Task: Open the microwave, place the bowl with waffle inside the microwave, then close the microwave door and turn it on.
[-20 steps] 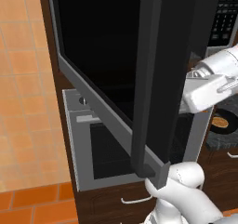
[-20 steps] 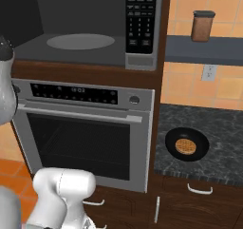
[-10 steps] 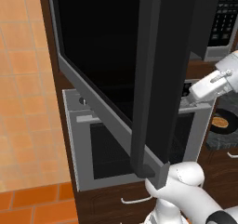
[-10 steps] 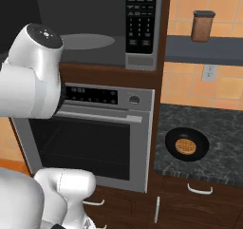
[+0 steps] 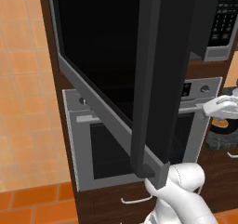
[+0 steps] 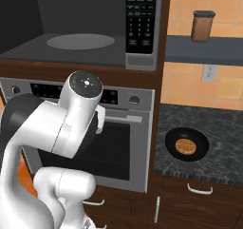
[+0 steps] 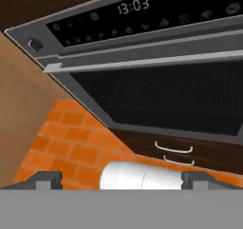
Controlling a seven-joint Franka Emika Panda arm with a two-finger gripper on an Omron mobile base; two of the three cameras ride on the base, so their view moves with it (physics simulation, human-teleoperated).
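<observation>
The microwave (image 6: 95, 38) stands open, its cavity and round turntable (image 6: 80, 41) bare, and its keypad (image 6: 141, 14) is to the right. The microwave door (image 5: 107, 65) is swung wide out to the left, with its black bar handle (image 5: 148, 88) nearest the camera. The bowl with waffle (image 6: 186, 146) sits on the dark counter right of the oven. My gripper (image 7: 122, 179) is open with nothing between its fingertips (image 7: 47, 179). It points down and sideways at the oven front. My hand (image 5: 224, 108) hangs in front of the oven's top middle.
A silver oven (image 6: 118, 142) with a horizontal handle (image 7: 142, 62) sits under the microwave, with drawer pulls (image 7: 173, 149) below it. A brown jar (image 6: 202, 26) stands on the shelf at the right. The floor is orange tile (image 7: 61, 152). My upper arm (image 6: 71, 123) blocks the oven's left part.
My arm has swung down and to the right, from microwave height to in front of the oven. The microwave door stays open and the bowl has not moved.
</observation>
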